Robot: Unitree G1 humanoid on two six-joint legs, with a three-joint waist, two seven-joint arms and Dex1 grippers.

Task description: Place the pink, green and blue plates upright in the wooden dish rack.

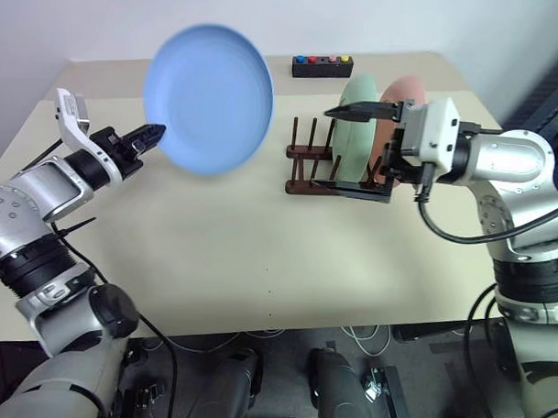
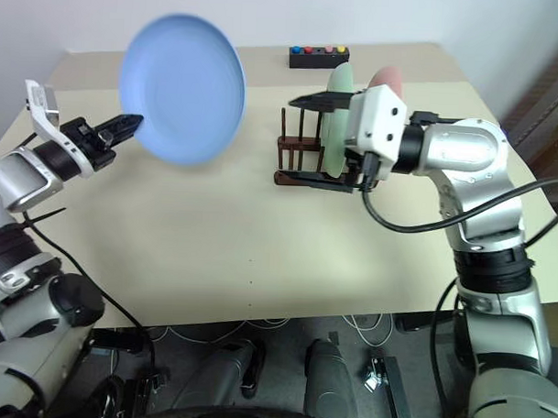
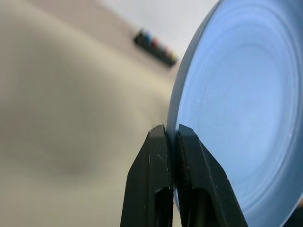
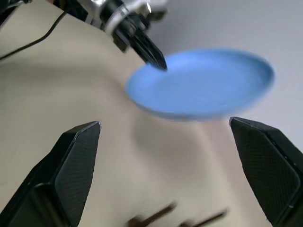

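The blue plate (image 1: pixel 210 96) is lifted above the table's left half, standing nearly upright with its face toward me. My left gripper (image 1: pixel 156 131) is shut on its lower left rim, seen pinched between the fingers (image 3: pixel 161 156). The green plate (image 1: pixel 359 94) and the pink plate (image 1: pixel 407 88) stand upright in the wooden dish rack (image 1: pixel 304 159) at the back right. My right gripper (image 1: pixel 343 149) hovers in front of the rack, open wide and pointing left toward the blue plate (image 4: pixel 203 85), with nothing between its fingers.
A small black box with coloured buttons (image 1: pixel 322 66) sits at the table's far edge behind the rack. Free pegs of the rack stand on its left side. The beige table (image 1: pixel 222 253) stretches bare in front of both arms.
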